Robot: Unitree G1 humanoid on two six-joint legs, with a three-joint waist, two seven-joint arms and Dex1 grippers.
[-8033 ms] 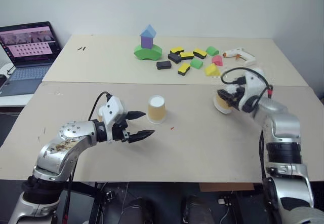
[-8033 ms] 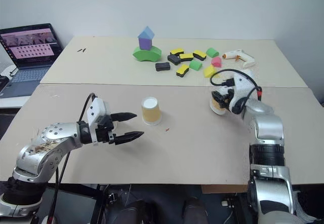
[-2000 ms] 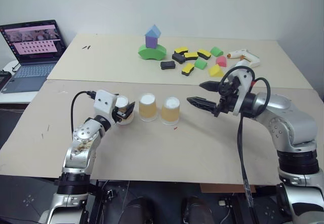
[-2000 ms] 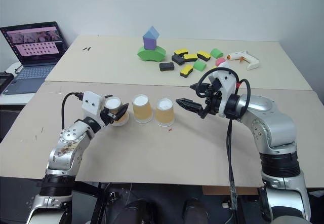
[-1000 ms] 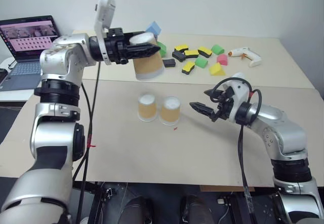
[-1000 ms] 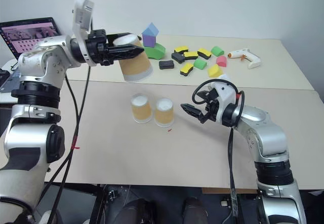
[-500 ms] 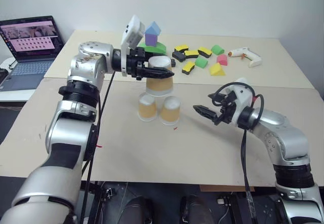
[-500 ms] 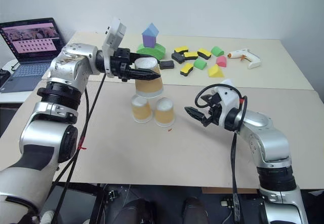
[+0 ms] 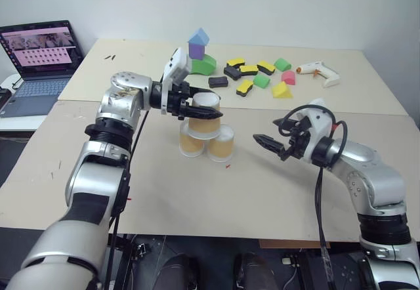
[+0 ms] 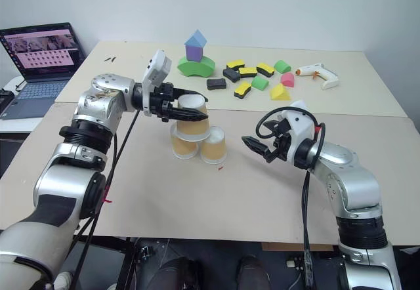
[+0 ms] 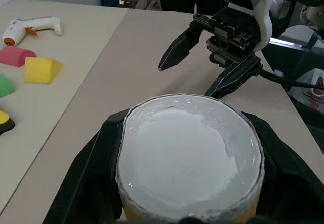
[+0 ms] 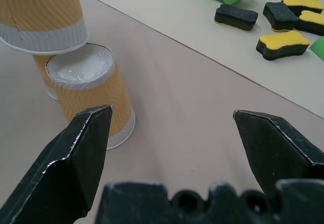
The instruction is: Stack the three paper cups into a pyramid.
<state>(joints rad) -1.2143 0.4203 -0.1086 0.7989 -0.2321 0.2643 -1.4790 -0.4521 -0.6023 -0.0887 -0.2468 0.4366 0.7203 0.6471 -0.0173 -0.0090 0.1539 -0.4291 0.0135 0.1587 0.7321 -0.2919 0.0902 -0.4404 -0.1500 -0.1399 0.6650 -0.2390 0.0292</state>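
In the left eye view, 3 paper cups stand inverted, axes upright: 2 base cups [image 9: 207,140] side by side on the table [image 9: 197,191], and the third cup [image 9: 205,113] above them, pinched by the left gripper [image 9: 211,109]. The right gripper [image 9: 270,144] hovers beside, fingers spread and empty. Behind are a block tower [image 9: 198,55], about 8 loose foam blocks [image 9: 256,75], a glue gun [image 9: 317,73] and a laptop [image 9: 38,60]. In the left wrist view, black fingers [image 11: 93,178] flank the held cup's white base. In the right wrist view, the spread fingers [image 12: 81,153] frame 1 base cup.

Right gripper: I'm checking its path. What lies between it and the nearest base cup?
Only bare table between the right gripper and that cup, per the right wrist view.
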